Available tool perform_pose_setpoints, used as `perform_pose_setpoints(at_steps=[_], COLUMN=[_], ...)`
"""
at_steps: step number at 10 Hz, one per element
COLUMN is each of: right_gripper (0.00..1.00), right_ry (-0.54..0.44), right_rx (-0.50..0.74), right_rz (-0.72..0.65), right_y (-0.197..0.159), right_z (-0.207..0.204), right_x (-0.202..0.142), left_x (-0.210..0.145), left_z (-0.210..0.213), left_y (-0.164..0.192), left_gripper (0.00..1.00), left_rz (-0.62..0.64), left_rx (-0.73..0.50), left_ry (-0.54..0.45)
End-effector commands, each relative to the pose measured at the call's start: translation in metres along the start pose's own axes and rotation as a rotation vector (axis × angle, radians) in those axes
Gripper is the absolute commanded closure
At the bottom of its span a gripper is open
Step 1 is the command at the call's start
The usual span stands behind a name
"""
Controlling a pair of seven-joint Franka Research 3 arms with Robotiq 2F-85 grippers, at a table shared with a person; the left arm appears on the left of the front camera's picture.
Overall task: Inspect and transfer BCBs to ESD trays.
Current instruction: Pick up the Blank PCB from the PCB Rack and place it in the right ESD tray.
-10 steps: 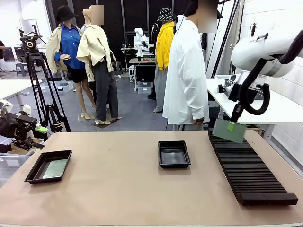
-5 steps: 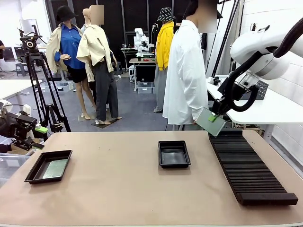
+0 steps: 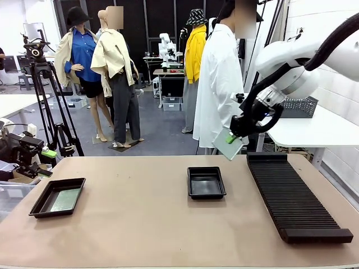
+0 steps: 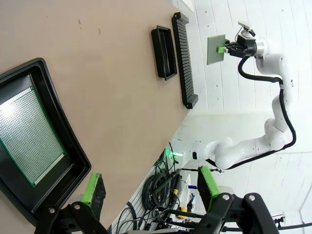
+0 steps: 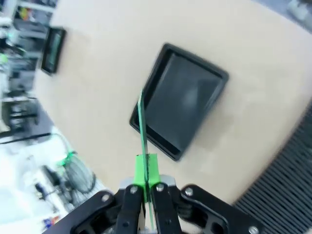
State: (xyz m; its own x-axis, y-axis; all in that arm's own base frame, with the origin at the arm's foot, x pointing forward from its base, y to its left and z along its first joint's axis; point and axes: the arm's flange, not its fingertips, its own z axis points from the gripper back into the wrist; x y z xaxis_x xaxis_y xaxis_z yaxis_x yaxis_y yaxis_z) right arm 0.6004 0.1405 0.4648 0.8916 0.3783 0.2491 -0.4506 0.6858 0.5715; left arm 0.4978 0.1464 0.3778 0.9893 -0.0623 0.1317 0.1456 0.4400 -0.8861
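My right gripper (image 3: 230,136) is shut on a green BCB (image 3: 228,147), held tilted in the air above the far edge of the table, between the middle ESD tray (image 3: 206,182) and the rack. In the right wrist view the BCB (image 5: 142,127) stands edge-on between the shut fingers (image 5: 146,171), above the empty black tray (image 5: 181,113). A second BCB (image 3: 65,199) lies flat in the left ESD tray (image 3: 39,208). My left gripper (image 4: 151,185) hangs open beside that tray (image 4: 73,141), with the board (image 4: 29,134) in it.
A long black ribbed rack (image 3: 291,196) runs along the table's right side. A person in a white coat (image 3: 221,84) stands at the far edge behind the held board. A camera tripod (image 3: 47,101) stands off the table at the left.
My right arm has carried the BCB leftward, from above the rack's far end to near the middle tray, tilting it on the way. The left gripper has stayed put.
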Motion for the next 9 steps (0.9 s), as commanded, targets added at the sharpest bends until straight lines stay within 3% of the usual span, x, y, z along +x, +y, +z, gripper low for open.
perform_pose_setpoints(at_steps=[1, 5, 6, 9], right_gripper=[1.00, 1.00, 1.00, 1.00], right_ry=[-0.025, -0.049, -0.012, -0.032], right_rx=[0.087, 0.173, 0.172, 0.181], right_rz=[-0.079, -0.190, -0.249, -0.261], right_y=[-0.008, -0.026, -0.032, -0.039], right_z=[-0.018, -0.074, -0.093, -0.123], right_x=[0.019, 0.035, 0.036, 0.038], left_x=[-0.001, -0.001, -0.001, -0.001], left_z=[0.001, 0.001, 0.001, 0.001], left_y=[-0.002, -0.002, -0.002, -0.002], left_gripper=[0.00, 0.00, 0.00, 0.00], left_rz=[0.007, 0.007, 0.007, 0.007], left_rx=[0.004, 0.004, 0.004, 0.004], left_ry=[-0.004, -0.004, -0.004, -0.004])
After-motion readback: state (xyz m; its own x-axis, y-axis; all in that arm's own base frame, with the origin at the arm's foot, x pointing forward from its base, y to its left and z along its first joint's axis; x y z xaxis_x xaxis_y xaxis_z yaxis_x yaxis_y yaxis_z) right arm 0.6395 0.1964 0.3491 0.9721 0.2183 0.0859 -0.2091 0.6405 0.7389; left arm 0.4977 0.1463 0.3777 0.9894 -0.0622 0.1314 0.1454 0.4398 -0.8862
